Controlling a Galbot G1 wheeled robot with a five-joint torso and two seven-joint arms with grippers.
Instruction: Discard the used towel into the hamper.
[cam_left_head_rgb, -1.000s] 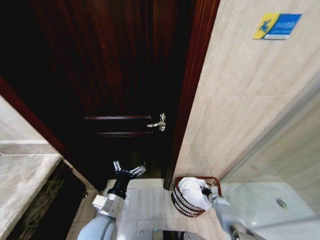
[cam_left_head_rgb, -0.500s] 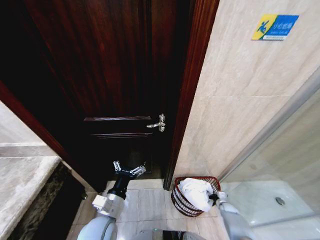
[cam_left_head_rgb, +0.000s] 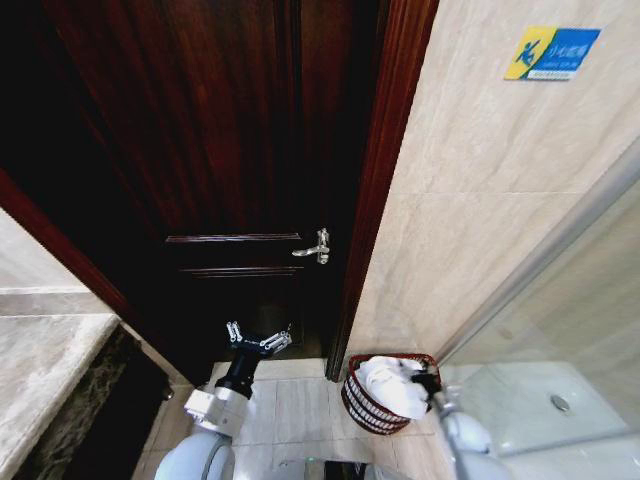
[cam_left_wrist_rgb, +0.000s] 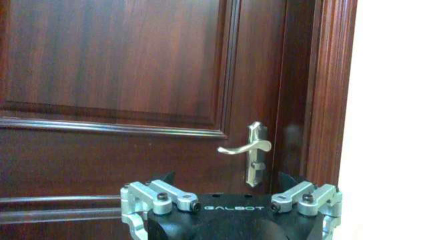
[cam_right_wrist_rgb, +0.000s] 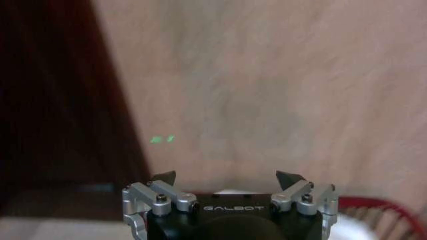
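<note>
Towel in the hamper, right claw just off the rim.

At the lower right of the head view, the white towel (cam_left_head_rgb: 392, 385) lies bunched inside the dark reddish wire hamper (cam_left_head_rgb: 362, 408), which stands on the tiled floor (cam_left_head_rgb: 290, 410) beside the door frame (cam_left_head_rgb: 375, 190). The right claw (cam_left_head_rgb: 432, 386) sits at the hamper's right rim, its fingers spread and empty in the right wrist view. The left claw (cam_left_head_rgb: 257, 341) hangs at lower centre before the dark wooden door (cam_left_head_rgb: 210, 150), also spread, holding nothing. The drop looks done; judging by this, only pulling the arm clear is left.
</note>
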